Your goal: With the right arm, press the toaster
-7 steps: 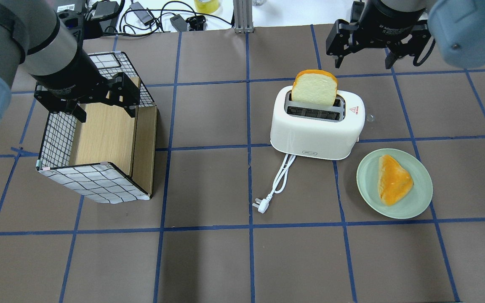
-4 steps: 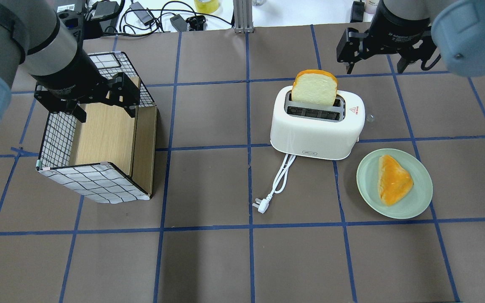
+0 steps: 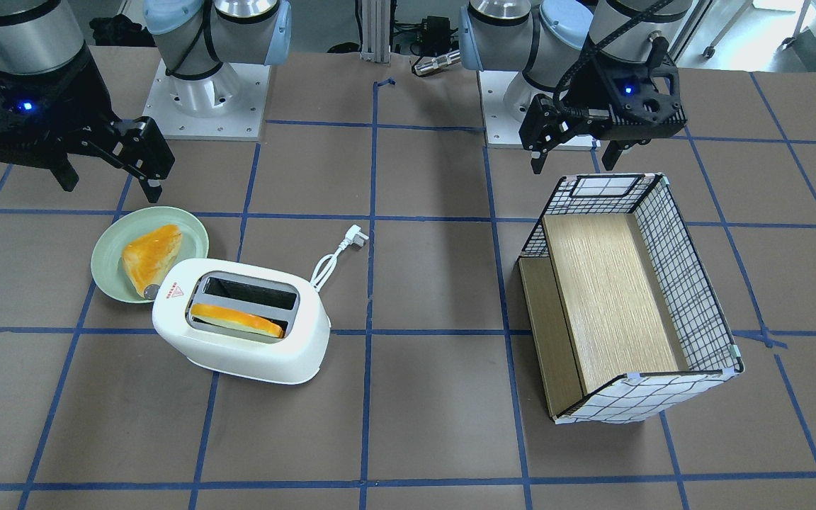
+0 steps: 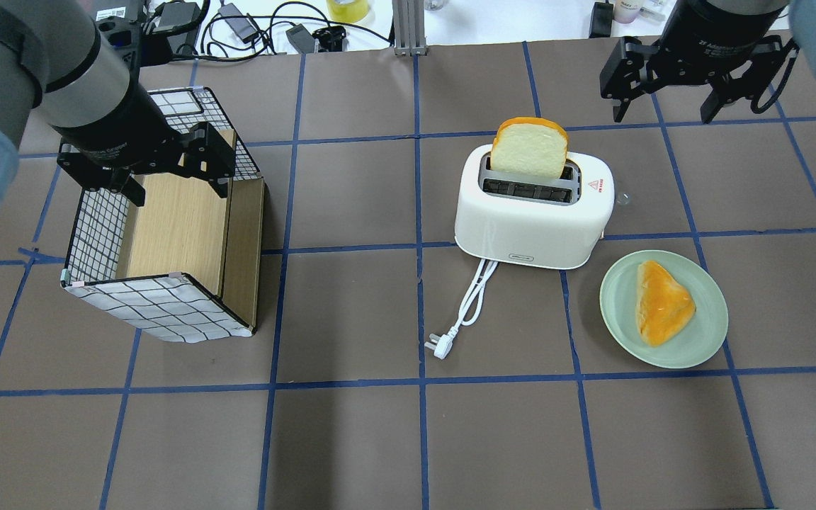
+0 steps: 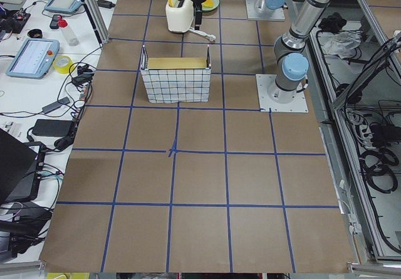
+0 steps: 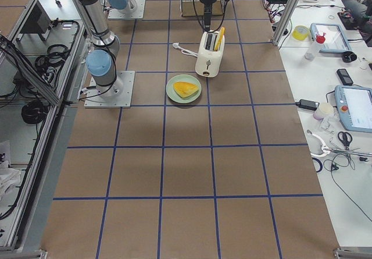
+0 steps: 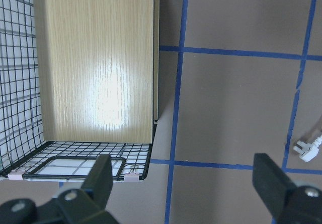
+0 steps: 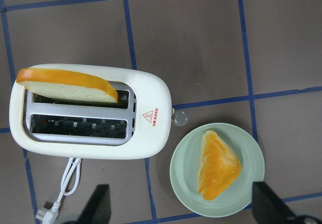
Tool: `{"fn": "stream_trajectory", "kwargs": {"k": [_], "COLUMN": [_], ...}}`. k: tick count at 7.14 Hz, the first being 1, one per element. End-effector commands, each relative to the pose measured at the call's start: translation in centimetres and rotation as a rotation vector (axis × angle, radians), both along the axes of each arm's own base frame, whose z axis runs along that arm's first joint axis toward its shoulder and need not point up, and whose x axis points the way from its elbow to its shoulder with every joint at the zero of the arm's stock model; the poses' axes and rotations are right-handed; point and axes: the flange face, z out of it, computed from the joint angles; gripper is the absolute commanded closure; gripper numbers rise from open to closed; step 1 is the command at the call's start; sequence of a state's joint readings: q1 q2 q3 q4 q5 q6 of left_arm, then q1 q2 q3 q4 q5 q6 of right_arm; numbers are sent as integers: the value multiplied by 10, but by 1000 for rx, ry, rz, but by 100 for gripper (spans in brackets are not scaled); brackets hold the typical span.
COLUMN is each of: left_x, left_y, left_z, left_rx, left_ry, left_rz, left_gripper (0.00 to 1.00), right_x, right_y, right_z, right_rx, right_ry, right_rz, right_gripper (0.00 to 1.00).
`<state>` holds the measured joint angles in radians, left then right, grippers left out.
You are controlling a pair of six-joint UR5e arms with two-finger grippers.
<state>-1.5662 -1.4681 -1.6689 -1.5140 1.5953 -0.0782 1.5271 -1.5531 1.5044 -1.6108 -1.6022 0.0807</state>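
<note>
1. Toaster: white, upright on the table, right of centre, slots facing up. A small round knob sits at its right end.
2. Bread slice: stands in the far slot and rises well out of it. The near slot is empty.
3. Cord: white, runs from the toaster's near side. Its plug lies loose on the table.
4. Plate: green, just beside the toaster's near right corner. It bears a toast piece.
5. Right gripper: raised well above the table on the toaster's right, clear of it, fingers spread wide with nothing between them. Its wrist view looks straight down on toaster and plate.
6. Left gripper: hangs above the crate, fingers spread, empty.
7. Crate: wire-grid sides with a wooden board inside, on the table's left, well apart from the toaster.
</note>
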Motion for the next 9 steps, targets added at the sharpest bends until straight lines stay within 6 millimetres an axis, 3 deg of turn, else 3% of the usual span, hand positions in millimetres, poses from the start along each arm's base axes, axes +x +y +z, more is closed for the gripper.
{"fn": "stream_trajectory", "kwargs": {"k": [1,3,5,9], "left_x": [0,0,0,0], "left_y": [0,0,0,0], "left_z": [0,-1,0,0], "left_rx": [0,1,0,0], "left_ry": [0,0,0,0], "left_rz": [0,0,0,0], "left_gripper": [0,0,0,0], "right_x": [8,10,24,24], "right_y": [0,0,4,1], "right_z": [-1,-1,-4,-6], "right_rx": [6,8,15,14], "right_ry": [-81,-102,-75,-48], "right_rz": [-7,-11,-23,-5], "right_gripper": [0,0,0,0]}}
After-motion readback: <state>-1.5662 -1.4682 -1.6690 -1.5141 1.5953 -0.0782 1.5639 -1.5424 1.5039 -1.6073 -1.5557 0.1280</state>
